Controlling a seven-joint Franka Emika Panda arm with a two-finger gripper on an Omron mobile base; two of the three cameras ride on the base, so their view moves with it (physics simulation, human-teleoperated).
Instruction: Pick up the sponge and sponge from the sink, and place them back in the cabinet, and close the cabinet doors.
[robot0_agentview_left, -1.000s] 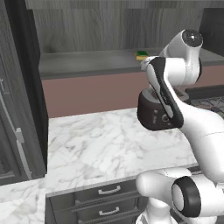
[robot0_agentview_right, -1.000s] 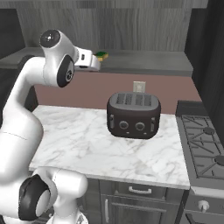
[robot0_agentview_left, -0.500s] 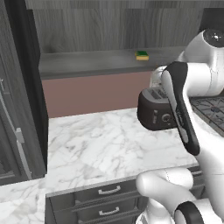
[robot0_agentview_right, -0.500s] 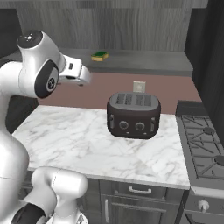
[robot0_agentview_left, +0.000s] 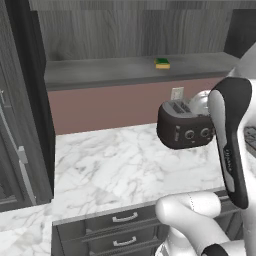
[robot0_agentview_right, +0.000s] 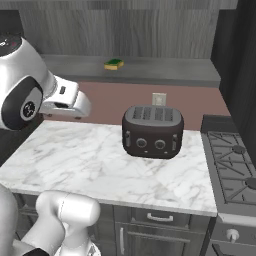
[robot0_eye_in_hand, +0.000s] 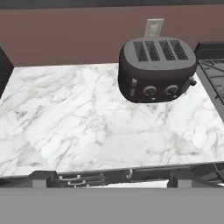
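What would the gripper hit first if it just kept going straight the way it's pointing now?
Most likely the bare marble counter, left of the toaster. The hand view looks down onto that stretch with nothing standing in between, though exact depth is hard to judge.

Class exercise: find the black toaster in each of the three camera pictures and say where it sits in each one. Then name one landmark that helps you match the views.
Left base view: the toaster is right of centre, partly behind the arm's dark forearm.
Right base view: the toaster stands near the centre, left of the stove.
Hand view: the toaster is upper right.
Shared landmark: the white wall outlet just behind it.
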